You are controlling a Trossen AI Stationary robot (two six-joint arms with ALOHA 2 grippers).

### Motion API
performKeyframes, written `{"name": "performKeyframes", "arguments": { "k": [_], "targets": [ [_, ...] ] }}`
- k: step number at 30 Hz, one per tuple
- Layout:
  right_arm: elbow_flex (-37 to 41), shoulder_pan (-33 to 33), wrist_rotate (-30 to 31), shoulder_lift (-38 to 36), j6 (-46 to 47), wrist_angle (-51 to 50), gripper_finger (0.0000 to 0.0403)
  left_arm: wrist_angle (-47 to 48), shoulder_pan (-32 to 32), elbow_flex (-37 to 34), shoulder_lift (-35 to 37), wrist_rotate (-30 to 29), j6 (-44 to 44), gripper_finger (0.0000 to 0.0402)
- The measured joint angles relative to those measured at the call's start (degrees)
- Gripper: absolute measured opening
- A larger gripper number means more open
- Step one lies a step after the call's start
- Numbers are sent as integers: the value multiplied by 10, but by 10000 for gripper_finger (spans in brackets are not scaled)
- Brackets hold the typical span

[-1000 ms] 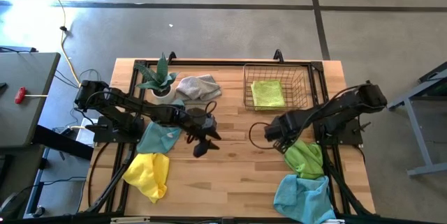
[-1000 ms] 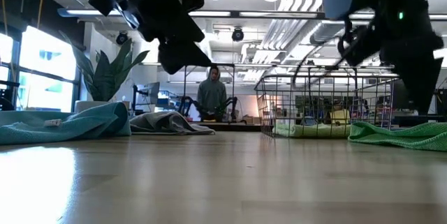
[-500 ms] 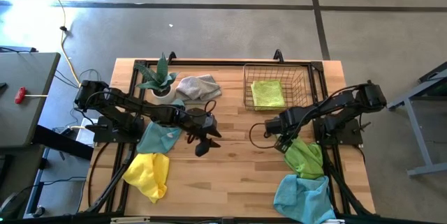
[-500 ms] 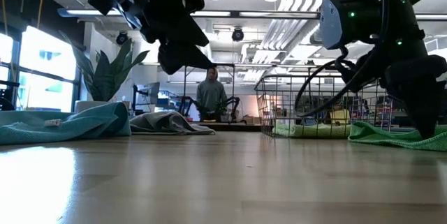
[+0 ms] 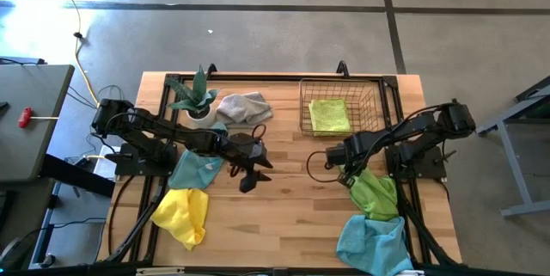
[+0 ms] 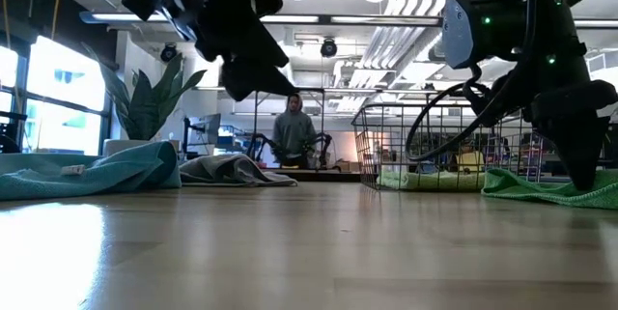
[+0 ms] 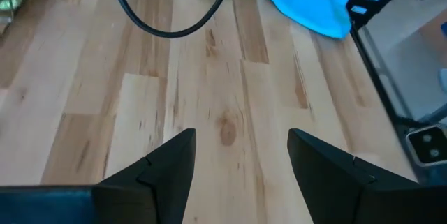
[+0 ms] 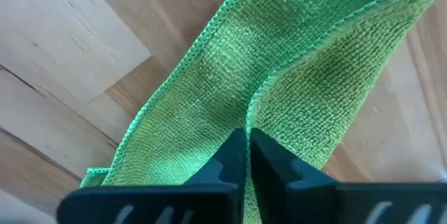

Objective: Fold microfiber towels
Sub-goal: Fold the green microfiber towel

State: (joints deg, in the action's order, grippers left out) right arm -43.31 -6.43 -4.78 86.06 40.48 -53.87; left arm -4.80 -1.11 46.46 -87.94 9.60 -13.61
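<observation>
My right gripper (image 5: pixel 347 178) points down at the near-right of the table, shut on a lime green towel (image 5: pixel 375 195) that lies crumpled there. A light blue towel (image 5: pixel 371 242) lies crumpled nearer the front edge. My left gripper (image 5: pixel 248 179) hangs open above the bare middle of the table (image 7: pixel 241 161), touching nothing. Beside the left arm lie a second light blue towel (image 5: pixel 196 171) and a yellow towel (image 5: pixel 182 214). A grey towel (image 5: pixel 244 107) lies at the back. Another lime green towel (image 5: pixel 329 115) rests in the wire basket (image 5: pixel 371 95). My right gripper pinches the lime green towel between its two fingers at a hemmed edge (image 8: pixel 253 116) on the towel's far-left part. The fingers come from above, pointing down. How many layers they have, I cannot tell. The towel (image 6: pixel 550 189) lies on the table.
A potted plant (image 5: pixel 194 97) stands at the back left, next to the grey towel. A black cable loop (image 5: pixel 316 166) hangs beside my right gripper. Bare wood lies between the two grippers and toward the front edge. A person (image 6: pixel 293 131) stands far behind the table.
My right gripper has come down onto the lime green towel and turned a little, and its fingers have shut on the towel. The towel lies where it was. My left gripper has kept its place, open.
</observation>
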Motion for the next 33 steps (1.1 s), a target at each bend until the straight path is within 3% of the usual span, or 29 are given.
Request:
{"name": "performKeyframes", "arguments": {
  "k": [6,15,21,28,33],
  "targets": [
    [-43,-1,-1,0,-8,-28,3,0,13,0,0,2,98,218],
    [-226,-26,22,0,-70,-42,1,-13,41,0,0,-6,200,218],
    [-306,-47,91,0,-53,-31,1,-91,61,0,0,-97,208,218],
    [-322,-41,174,0,-14,17,0,-239,75,0,-5,-171,157,218],
    [-322,-27,212,0,-8,108,0,-288,80,0,-20,-296,189,218]
  ]
}}
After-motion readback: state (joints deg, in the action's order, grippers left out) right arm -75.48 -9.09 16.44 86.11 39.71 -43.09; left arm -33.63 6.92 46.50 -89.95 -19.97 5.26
